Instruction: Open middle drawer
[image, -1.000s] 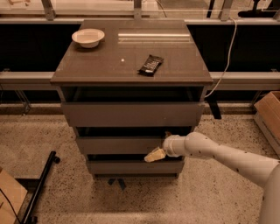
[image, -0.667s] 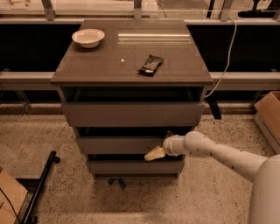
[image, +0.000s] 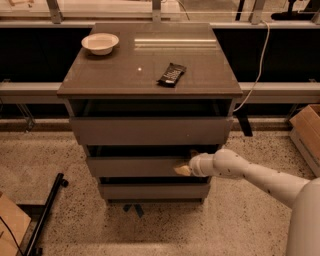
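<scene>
The middle drawer (image: 135, 166) sits second in the cabinet (image: 150, 75), with a dark gap above its front panel. The gripper (image: 184, 169) is at that panel's right end, by the top edge. Its hold cannot be told.

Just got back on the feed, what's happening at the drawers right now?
The robot's arm reaches in from the right, its gripper at the right end of the plain grey-brown middle drawer front. A dark gap shows above that panel; the drawer looks barely out, if at all. A white bowl sits on the cabinet top.
</scene>
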